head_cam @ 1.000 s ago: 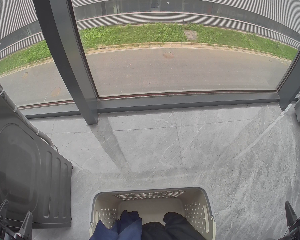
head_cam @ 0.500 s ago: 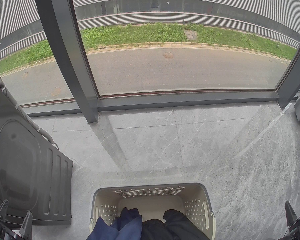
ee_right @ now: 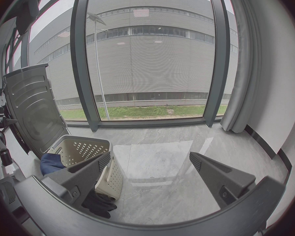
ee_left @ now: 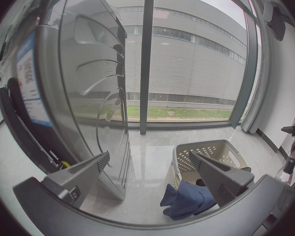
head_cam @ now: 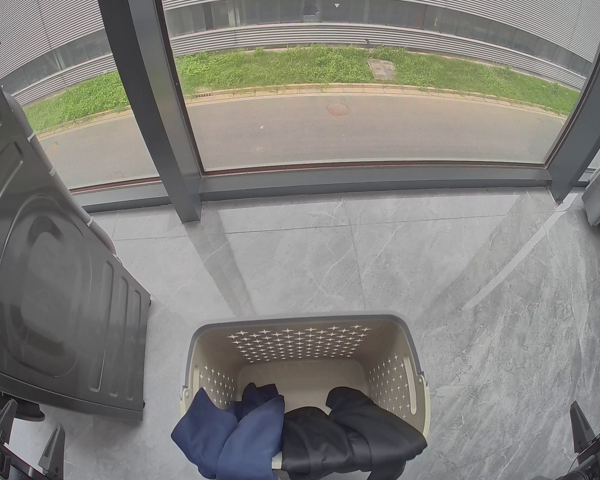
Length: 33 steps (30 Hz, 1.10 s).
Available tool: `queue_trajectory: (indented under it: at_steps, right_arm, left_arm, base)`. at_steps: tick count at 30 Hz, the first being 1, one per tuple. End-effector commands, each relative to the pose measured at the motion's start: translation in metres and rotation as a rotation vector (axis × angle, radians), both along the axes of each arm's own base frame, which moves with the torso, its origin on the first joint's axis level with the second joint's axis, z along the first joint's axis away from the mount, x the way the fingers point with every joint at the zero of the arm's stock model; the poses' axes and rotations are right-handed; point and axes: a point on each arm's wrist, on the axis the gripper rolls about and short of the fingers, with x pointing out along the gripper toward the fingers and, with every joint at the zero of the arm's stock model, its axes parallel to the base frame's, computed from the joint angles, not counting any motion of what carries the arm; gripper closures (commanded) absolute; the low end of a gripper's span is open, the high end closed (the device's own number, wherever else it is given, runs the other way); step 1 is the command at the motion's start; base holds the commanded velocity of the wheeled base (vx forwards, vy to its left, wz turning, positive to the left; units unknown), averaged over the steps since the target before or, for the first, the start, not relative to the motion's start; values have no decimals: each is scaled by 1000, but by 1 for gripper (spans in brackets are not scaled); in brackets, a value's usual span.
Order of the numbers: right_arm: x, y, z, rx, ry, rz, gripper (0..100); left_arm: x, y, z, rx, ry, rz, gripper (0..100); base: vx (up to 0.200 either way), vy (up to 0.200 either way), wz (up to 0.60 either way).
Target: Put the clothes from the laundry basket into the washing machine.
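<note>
Solely the viewpoint has been shifted; navy and black clothes (head_cam: 240,435) are draped over the beige perforated plastic laundry basket (head_cam: 300,320); left gripper (ee_left: 148,155) and right gripper (ee_right: 148,156) are spread, empty.

Matt beige perforated plastic for the laundry basket (head_cam: 300,345), soft matt cloth for the navy garment (head_cam: 227,438) and black garment (head_cam: 347,438), smooth ribbed dark-grey sheet metal on the washing machine (head_cam: 53,301), glossy veined stone-look tile across the floor (head_cam: 393,261).

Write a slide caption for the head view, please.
Laundry basket with navy garment and black garment over its near rim, washing machine at left.
</note>
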Motion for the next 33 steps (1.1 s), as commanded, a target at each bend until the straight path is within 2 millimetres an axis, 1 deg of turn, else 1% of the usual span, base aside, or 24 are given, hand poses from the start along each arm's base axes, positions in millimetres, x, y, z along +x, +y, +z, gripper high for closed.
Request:
queue_trajectory:
  at_steps: [1,27,33]
  right_arm:
    - [0,0,-5,0,1,-1,0]
    - [0,0,-5,0,1,1,0]
    - [0,0,-5,0,1,-1,0]
  left_arm:
    - [0,0,-5,0,-2,1,0]
    - [0,0,-5,0,-4,1,0]
    - [0,0,-5,0,-2,3,0]
  base:
    - [-200,0,0]
    - [-200,0,0]
    - [0,0,0]
